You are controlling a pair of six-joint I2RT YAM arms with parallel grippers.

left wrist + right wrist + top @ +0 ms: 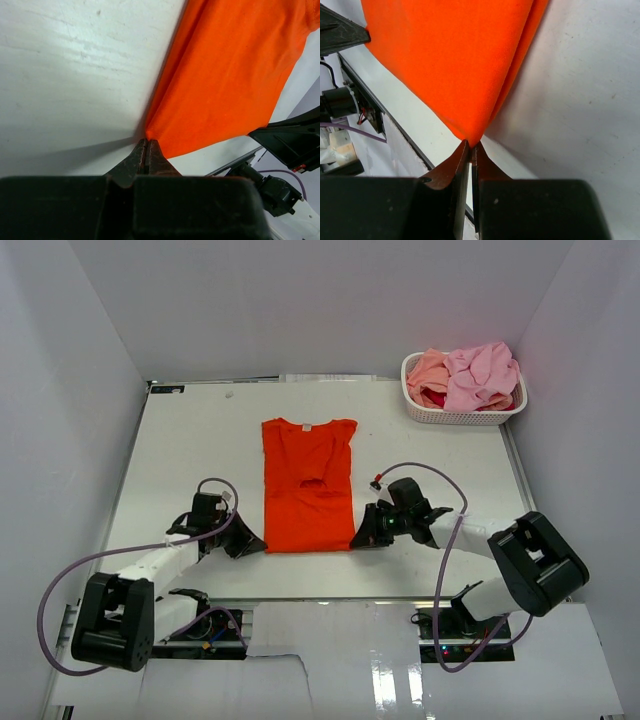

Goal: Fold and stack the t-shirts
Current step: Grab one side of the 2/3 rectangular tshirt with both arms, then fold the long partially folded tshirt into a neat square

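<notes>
At worktop centre: orange t-shirt sides folded in; my left hand and right hand each clamp a hem corner, 6 o'clock. Remaining: shirts in basket, 1 o'clock, unfolded.

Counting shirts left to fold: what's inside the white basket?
A light pink shirt and a salmon-peach one on top, dark red cloth peeking beneath; anything deeper is covered.

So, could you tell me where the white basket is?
Top view: the white basket sits at the far right corner of the table, beyond the orange t-shirt, holding pink shirts.
</notes>
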